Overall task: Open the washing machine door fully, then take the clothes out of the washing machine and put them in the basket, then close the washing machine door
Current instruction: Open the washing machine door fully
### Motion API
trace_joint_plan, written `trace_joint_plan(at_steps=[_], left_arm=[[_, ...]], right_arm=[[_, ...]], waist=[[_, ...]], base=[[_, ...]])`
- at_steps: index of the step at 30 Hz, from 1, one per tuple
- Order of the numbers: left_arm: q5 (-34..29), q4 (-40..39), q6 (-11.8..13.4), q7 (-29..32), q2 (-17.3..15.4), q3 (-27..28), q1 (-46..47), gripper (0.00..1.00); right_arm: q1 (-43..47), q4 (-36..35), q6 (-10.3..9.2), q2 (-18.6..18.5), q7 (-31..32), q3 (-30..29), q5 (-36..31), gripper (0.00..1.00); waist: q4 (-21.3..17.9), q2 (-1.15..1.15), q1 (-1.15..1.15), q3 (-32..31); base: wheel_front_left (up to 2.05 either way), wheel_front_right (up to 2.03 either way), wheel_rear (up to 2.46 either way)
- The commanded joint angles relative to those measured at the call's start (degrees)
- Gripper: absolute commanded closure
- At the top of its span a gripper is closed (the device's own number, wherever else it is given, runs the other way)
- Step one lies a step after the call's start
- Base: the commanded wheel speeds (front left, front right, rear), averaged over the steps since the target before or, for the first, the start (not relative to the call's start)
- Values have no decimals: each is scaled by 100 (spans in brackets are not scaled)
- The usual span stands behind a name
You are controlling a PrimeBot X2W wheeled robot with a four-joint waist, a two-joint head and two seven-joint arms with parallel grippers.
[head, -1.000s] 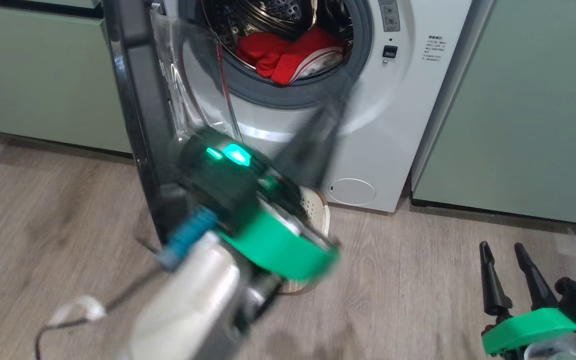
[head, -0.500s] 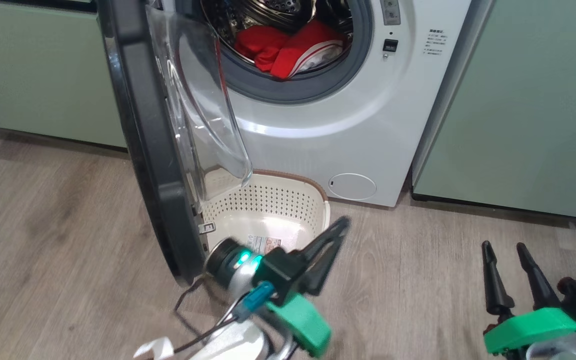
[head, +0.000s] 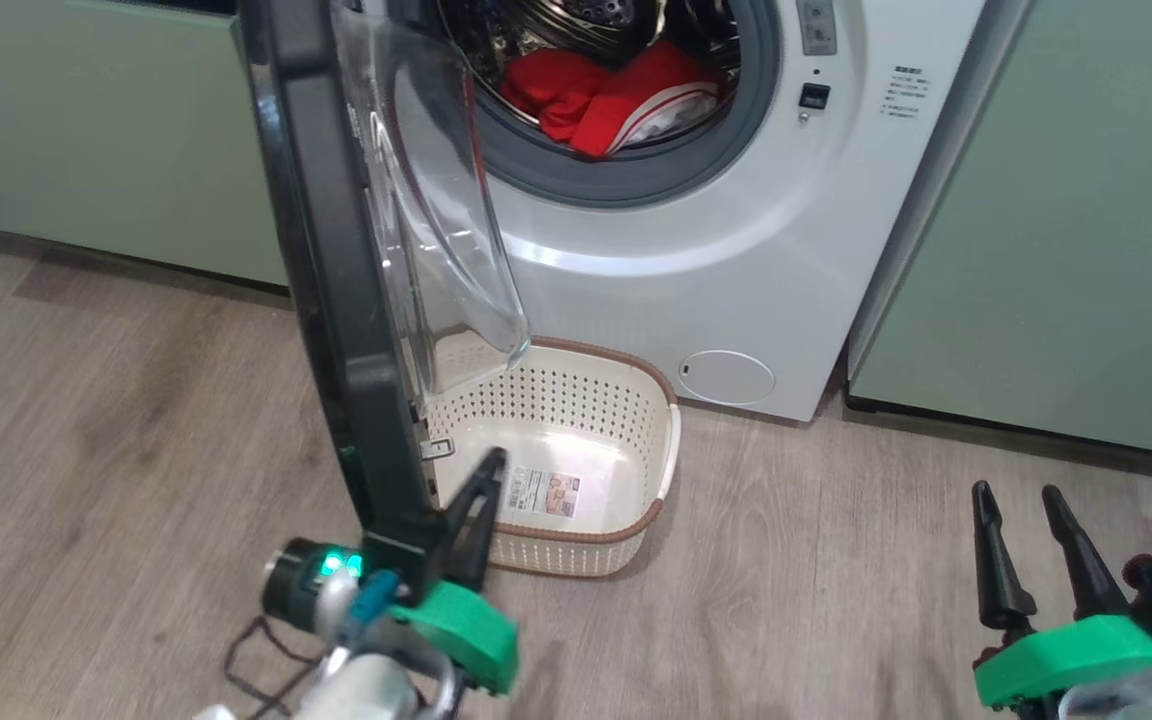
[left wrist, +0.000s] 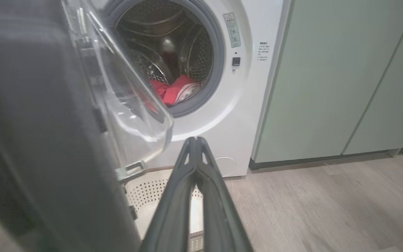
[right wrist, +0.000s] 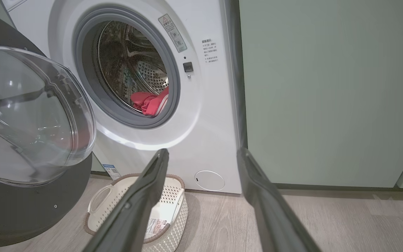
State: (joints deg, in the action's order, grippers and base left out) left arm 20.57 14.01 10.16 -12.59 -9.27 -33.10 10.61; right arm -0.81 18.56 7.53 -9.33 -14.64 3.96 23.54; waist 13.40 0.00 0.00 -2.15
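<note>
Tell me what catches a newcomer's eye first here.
The black-rimmed washing machine door stands swung open at the head view's upper left, with bright red clothes heaped in the drum of the white washing machine behind it. Below the door sits the cream basket, holding no clothes, on the wood floor; the shut left claw hangs by the door's lower edge, the open right claw at the lower right.

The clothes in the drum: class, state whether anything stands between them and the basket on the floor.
Partly. The washing machine door stands open at the left, and its glass bowl seems to overhang the basket's far left corner. The rest of the basket lies open below the clothes, nothing visible between.
</note>
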Motion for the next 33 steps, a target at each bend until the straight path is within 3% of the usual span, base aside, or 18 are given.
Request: trace_joint_plan(at_steps=[1,17,24,33], left_arm=[[25,-144,33,-69,-80,277,259,100],[332,615,162,-224,-411,1161,468,100],[414,766,264,-239,-692,1829,474,100],[531,1152,165,-240,-908,2920,646,100]], right_arm=[[-25,-171,-4,-106,-36,113,31,0],[-33,-140,-4,-97,-36,170,45,0],[-26,-135,-4,-80,-36,211,50,0],[-81,-128,-4,-122,-36,286,81,0]], waist=[[22,0,0,-10],[209,0,0,-73],[289,0,0,-27],[306,0,0,66]], base=[[0,0,0],[0,0,0],[0,0,0],[0,0,0]])
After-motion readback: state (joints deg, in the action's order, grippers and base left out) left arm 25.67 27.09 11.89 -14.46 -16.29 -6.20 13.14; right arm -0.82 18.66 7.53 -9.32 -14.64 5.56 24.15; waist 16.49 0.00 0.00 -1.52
